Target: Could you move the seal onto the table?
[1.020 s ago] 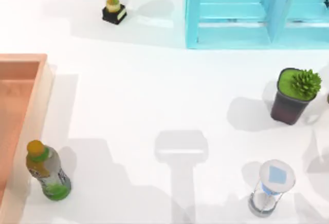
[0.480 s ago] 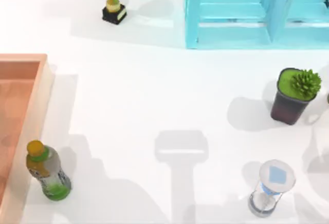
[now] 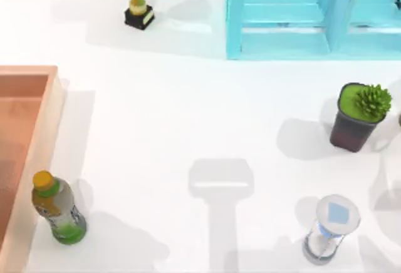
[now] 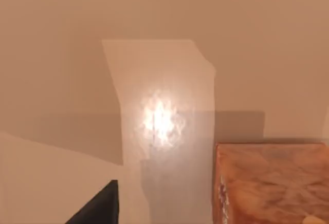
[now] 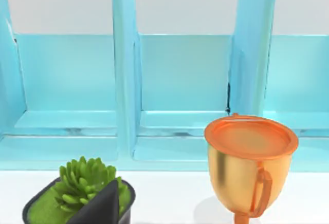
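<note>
The seal (image 4: 267,183) stands inside the wooden tray (image 3: 47,135), on its orange-brown floor. My left wrist camera is looking down on that floor at close range, so the marbled tan body is near my left gripper (image 4: 100,208) but off to one side of it, not under it. From what shows of that gripper I cannot tell how wide it stands, and I would guess it holds nothing, since the seal sits apart from it.

I judge the step in hand to be the approach and grasp, with the carry to the table (image 3: 188,110) not yet begun. To do it well I should first shift across the tray floor until the seal lies on my centre line. I should make sure I am spread wider than its body before I come down. The block is small and upright, so a clip on one edge would tip it; I want to close squarely on two flat opposite sides, low on the body.

The lift must clear the tray's raised rim before I travel outward. The bottle (image 3: 57,213) stands just beside the tray's outer wall, so I would set down on bare white surface past the tray and apart from that bottle.

My right gripper (image 5: 103,206) is parked well apart from the tray, facing the blue shelf (image 5: 123,80), a potted plant (image 5: 82,188) and a gold cup (image 5: 249,167)
</note>
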